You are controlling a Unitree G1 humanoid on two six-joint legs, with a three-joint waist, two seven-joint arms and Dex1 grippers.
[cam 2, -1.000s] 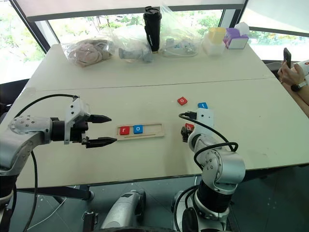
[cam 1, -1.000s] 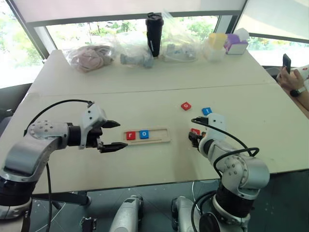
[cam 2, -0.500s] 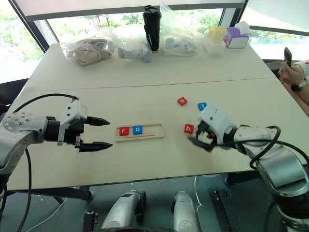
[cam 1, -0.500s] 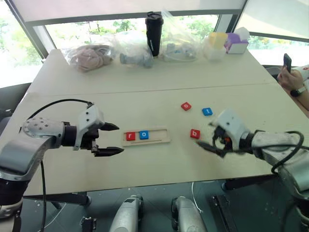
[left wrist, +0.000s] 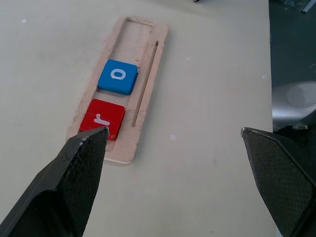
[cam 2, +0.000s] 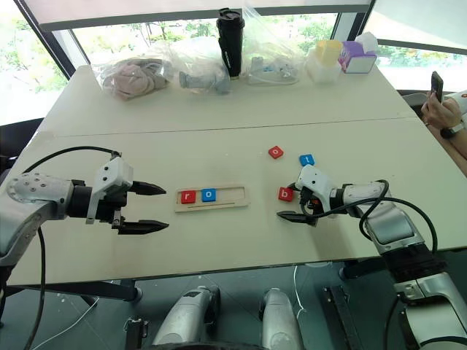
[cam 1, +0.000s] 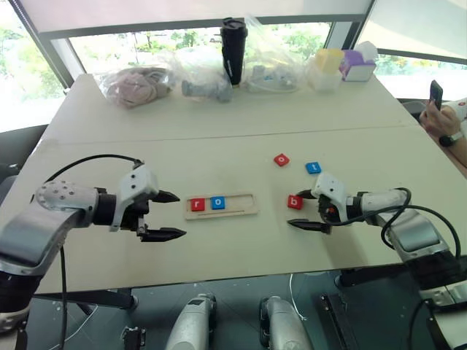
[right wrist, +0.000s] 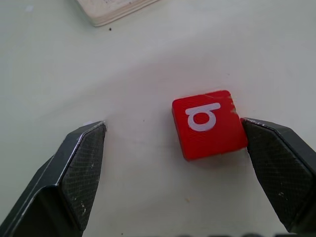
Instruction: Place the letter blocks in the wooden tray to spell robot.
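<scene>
The wooden tray (cam 1: 242, 203) lies at the table's middle with a red r block (cam 1: 197, 205) and a blue o block (cam 1: 217, 203) in its left end. My left gripper (cam 1: 180, 214) hovers open just left of the tray, empty; its wrist view shows the tray (left wrist: 147, 74) ahead. A red b block (cam 1: 294, 202) lies right of the tray. My right gripper (cam 1: 294, 209) is open and low at the table, its fingers on either side of the b block (right wrist: 209, 123), which sits close to one fingertip (right wrist: 254, 129). A red o block (cam 1: 281, 160) and a blue t block (cam 1: 313, 168) lie farther back.
Along the table's far side stand a black tumbler (cam 1: 233, 51), plastic bags (cam 1: 139, 86) with items, and yellow and purple boxes (cam 1: 343, 64). A person's hand with a phone (cam 1: 436, 98) shows at the right edge. Bare tabletop surrounds the tray.
My right arm has swung out from near the body, rolled its gripper, and come down around the red b block. The left gripper has stayed open and has barely shifted.
</scene>
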